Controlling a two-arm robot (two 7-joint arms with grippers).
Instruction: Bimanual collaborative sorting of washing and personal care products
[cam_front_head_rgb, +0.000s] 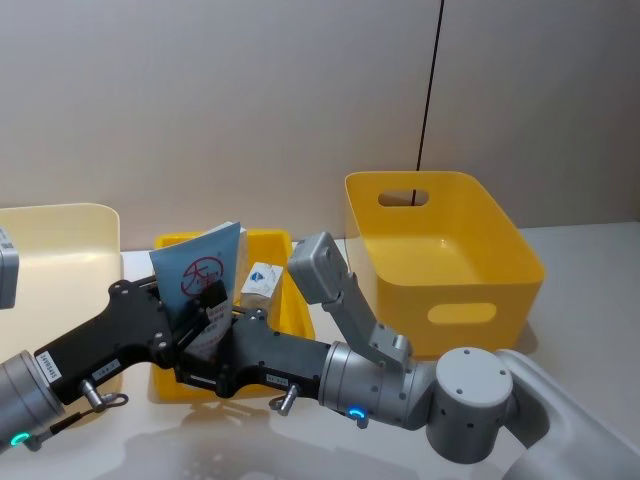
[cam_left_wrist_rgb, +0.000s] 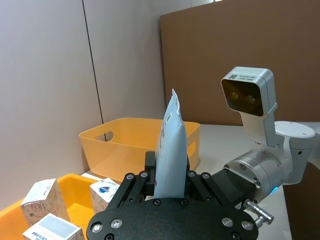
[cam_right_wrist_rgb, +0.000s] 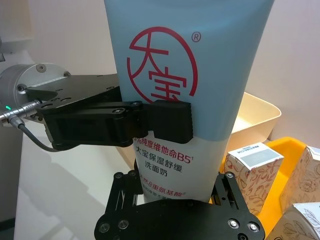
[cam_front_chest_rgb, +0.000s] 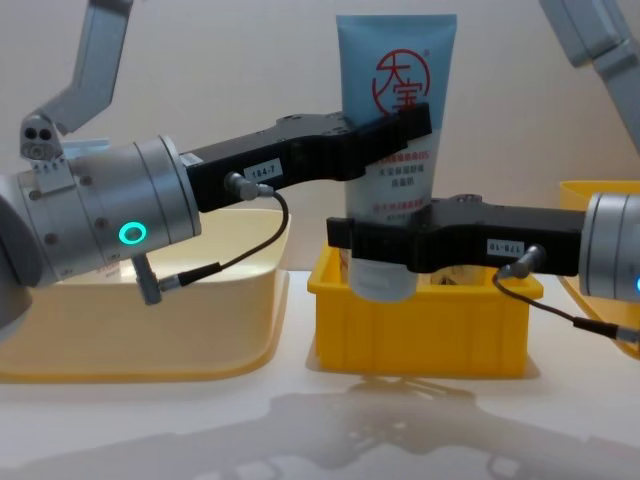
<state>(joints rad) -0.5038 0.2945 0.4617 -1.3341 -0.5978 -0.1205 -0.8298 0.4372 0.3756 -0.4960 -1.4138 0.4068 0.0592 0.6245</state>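
Observation:
A tall light blue and white squeeze tube (cam_front_chest_rgb: 396, 90) with a red round logo stands upright above the small yellow bin (cam_front_chest_rgb: 420, 325). My left gripper (cam_front_chest_rgb: 400, 128) is shut on it at mid-height, just under the logo. My right gripper (cam_front_chest_rgb: 385, 250) is closing on its white lower part. The head view shows the tube (cam_front_head_rgb: 200, 262) between both black grippers. In the left wrist view the tube (cam_left_wrist_rgb: 170, 145) shows edge-on between the fingers (cam_left_wrist_rgb: 150, 167). Small white cartons (cam_right_wrist_rgb: 252, 167) with orange-red print stand in the small bin; one carton (cam_front_head_rgb: 262, 280) sits behind the tube.
A large orange-yellow handled bin (cam_front_head_rgb: 440, 260) stands at the right. A pale cream bin (cam_front_head_rgb: 60, 250) stands at the left, under my left arm. The right arm's wrist camera housing (cam_left_wrist_rgb: 247, 97) rises close behind the tube.

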